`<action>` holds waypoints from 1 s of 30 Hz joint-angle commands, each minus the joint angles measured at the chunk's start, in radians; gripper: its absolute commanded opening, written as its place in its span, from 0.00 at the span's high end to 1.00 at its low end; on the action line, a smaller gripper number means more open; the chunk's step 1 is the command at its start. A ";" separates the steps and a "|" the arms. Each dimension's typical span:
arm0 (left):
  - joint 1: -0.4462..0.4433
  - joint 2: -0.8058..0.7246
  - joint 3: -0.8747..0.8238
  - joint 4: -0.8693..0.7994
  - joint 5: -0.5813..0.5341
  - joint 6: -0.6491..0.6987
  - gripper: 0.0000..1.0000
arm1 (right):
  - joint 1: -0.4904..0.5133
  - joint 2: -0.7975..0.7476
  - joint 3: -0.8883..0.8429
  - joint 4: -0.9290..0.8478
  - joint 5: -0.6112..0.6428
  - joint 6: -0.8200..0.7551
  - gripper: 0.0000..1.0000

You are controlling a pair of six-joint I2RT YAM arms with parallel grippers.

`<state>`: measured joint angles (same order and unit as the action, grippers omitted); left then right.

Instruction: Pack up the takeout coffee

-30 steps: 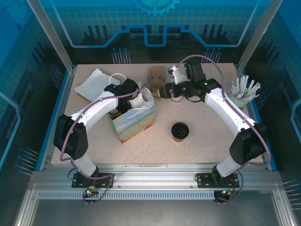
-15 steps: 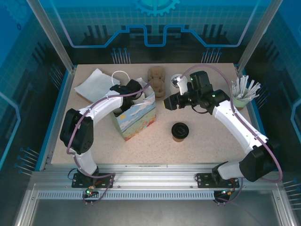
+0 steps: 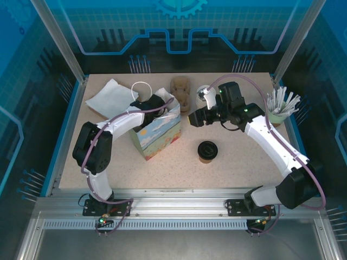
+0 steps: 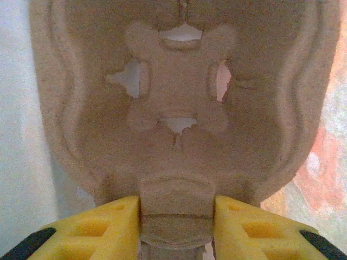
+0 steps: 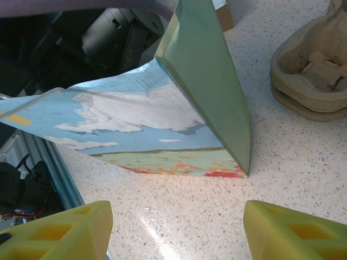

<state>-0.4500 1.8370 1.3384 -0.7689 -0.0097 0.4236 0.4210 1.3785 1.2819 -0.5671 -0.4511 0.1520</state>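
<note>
Reading from the left of the top view, a white paper napkin (image 3: 107,96) lies flat at the far left of the table (image 3: 238,170). The left arm's wrist reaches into the open top of the painted paper bag (image 3: 158,134), which stands upright just right of the napkin. Seen from the left wrist, the left gripper (image 4: 174,216) is part open and opening: its yellow fingers (image 4: 116,230) loosen around the edge tab of a moulded pulp cup carrier (image 4: 179,108). A stack of pulp carriers (image 3: 180,92) sits just behind the bag. The right gripper (image 3: 191,119) hovers just right of the bag; in the right wrist view its fingers (image 5: 293,233) are spread wide and hold nothing, with the bag's corner ahead of them. The takeout coffee (image 3: 207,151), a brown cup with its black lid on, stands upright on the table, outside the bag, right of it and nearer the arm bases. It is apart from both sets of fingers, the right pair being the closer. A cup of stirrers (image 3: 282,105) stands at the far right.
</note>
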 commanded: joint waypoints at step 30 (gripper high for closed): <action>-0.008 -0.129 0.019 0.054 0.017 -0.067 0.32 | 0.011 -0.013 -0.007 -0.023 0.022 -0.021 0.34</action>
<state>-0.4564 1.7538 1.3201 -0.6857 -0.0029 0.3645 0.4210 1.3811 1.2816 -0.5678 -0.4438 0.1516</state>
